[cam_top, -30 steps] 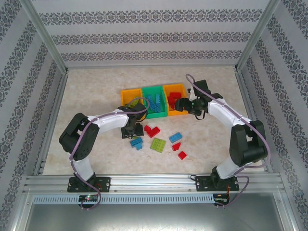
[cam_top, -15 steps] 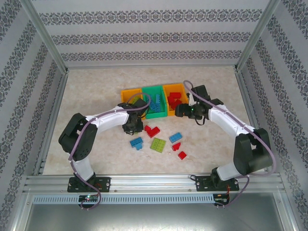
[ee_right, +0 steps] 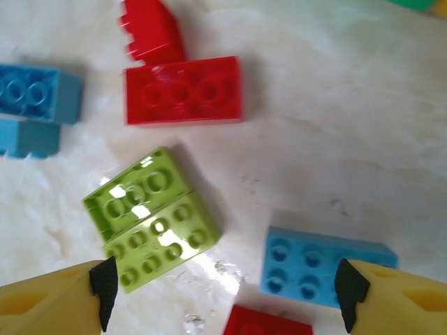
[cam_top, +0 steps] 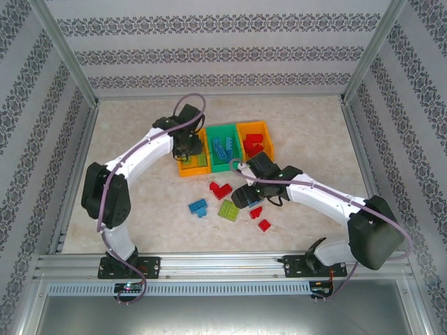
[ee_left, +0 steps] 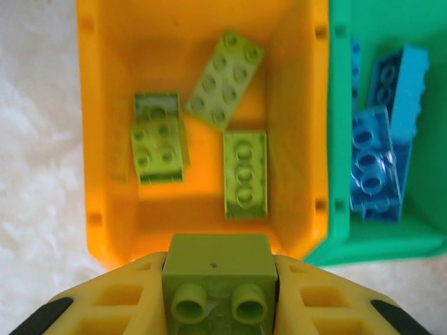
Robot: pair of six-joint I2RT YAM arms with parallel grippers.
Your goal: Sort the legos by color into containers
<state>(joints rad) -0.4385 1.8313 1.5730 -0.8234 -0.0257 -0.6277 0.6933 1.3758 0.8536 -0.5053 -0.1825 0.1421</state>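
between the yellow fingers of the left gripper sits a light green brick, pinched tight, its studs toward the camera. it hangs over the near wall of the left orange bin, where other green bricks lie. the drop spot is just farther in, so a short reach away from the base should do before letting go. the green bin, holding blue bricks, adjoins on the right. the right gripper hovers spread wide over the table: a blue brick near one finger, long axis running finger to finger, and a green brick skewed by the other.
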